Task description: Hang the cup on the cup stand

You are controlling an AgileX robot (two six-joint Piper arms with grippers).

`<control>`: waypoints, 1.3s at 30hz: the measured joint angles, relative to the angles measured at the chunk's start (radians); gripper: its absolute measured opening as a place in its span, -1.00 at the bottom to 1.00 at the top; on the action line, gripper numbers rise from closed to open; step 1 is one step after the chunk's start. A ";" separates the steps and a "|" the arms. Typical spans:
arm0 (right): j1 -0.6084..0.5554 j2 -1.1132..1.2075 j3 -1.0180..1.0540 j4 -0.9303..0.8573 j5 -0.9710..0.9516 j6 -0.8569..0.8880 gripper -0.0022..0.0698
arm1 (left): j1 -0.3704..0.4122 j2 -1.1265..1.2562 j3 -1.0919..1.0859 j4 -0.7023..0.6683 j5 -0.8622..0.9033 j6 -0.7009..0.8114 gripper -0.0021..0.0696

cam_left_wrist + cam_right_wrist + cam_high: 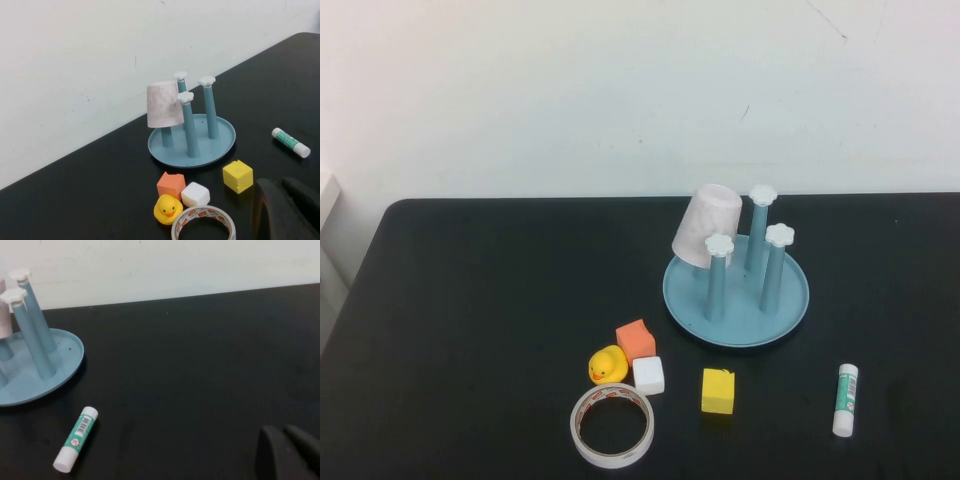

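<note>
The pale pink cup [706, 225] sits upside down and tilted over the back-left post of the light-blue cup stand [790, 310], right of the table's middle. Three white flower caps show; the fourth is under the cup. The cup [164, 105] and stand [220, 145] also show in the left wrist view. The right wrist view shows the stand's edge [65, 365] and a sliver of the cup [2, 310]. Neither arm shows in the high view. My left gripper [282, 202] is shut and empty, high over the table. My right gripper [289, 450] is shut and empty over bare table, right of the stand.
In front of the stand lie a white tape roll [611, 426], a yellow duck [608, 365], an orange cube [635, 340], a white cube [648, 375] and a yellow cube [718, 390]. A glue stick [845, 399] lies front right. A white wall stands behind the black table.
</note>
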 joint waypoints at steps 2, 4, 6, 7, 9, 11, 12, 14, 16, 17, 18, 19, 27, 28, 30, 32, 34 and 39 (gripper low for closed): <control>0.000 0.000 0.000 0.000 0.000 0.000 -0.94 | 0.000 0.000 0.000 0.000 0.000 0.000 -0.95; 0.000 0.000 0.000 0.000 0.000 0.000 -0.94 | 0.000 0.000 0.000 0.000 0.000 0.002 -0.95; 0.000 0.000 0.000 0.000 0.000 0.002 -0.94 | 0.000 0.000 0.000 0.000 0.000 0.002 -0.95; 0.000 0.000 0.000 0.000 0.000 0.002 -0.94 | 0.000 0.000 0.000 0.000 0.000 0.002 -0.95; 0.000 0.000 0.000 0.000 0.000 0.002 -0.94 | 0.000 0.000 0.000 0.000 0.000 0.002 -0.95; 0.000 0.000 0.000 0.000 0.000 0.002 -0.94 | 0.000 0.000 0.000 0.018 0.000 0.002 -0.95; 0.000 0.000 0.000 0.000 0.000 0.002 -0.94 | 0.012 0.000 0.002 0.042 0.002 0.004 -0.95; 0.000 0.000 -0.001 -0.001 0.002 0.002 -0.94 | 0.053 0.000 0.009 0.070 0.002 0.003 -0.95; 0.000 0.000 -0.002 -0.001 0.004 0.002 -0.94 | 0.143 0.000 0.029 0.081 0.002 0.003 -0.95; 0.000 0.000 -0.002 -0.001 0.004 0.002 -0.94 | 0.186 0.000 0.038 0.081 0.002 0.003 -0.95; 0.000 0.000 -0.002 -0.001 0.004 0.002 -0.94 | 0.244 0.000 0.051 0.081 -0.003 0.003 -0.95; 0.000 0.000 -0.002 -0.001 0.004 0.002 -0.94 | 0.303 0.000 0.064 0.078 -0.013 0.003 -0.95; 0.000 0.000 -0.002 -0.001 0.006 0.002 -0.94 | 0.662 0.000 0.193 0.030 -0.101 0.003 -0.95; 0.000 0.000 -0.002 -0.001 0.006 0.002 -0.94 | 0.695 0.000 0.211 0.019 -0.104 0.002 -0.95; 0.000 0.000 -0.002 -0.001 0.006 0.002 -0.94 | 0.743 0.000 0.244 0.000 -0.108 0.002 -0.95; 0.000 0.000 -0.002 -0.001 0.006 0.002 -0.94 | 0.762 0.000 0.259 -0.002 -0.108 0.002 -0.95; 0.000 0.000 -0.002 -0.002 0.006 0.002 -0.94 | 0.776 -0.007 0.261 -0.013 -0.112 0.000 -0.95; 0.000 0.000 -0.002 -0.002 0.006 0.002 -0.94 | 0.807 -0.022 0.261 -0.041 -0.108 0.000 -0.95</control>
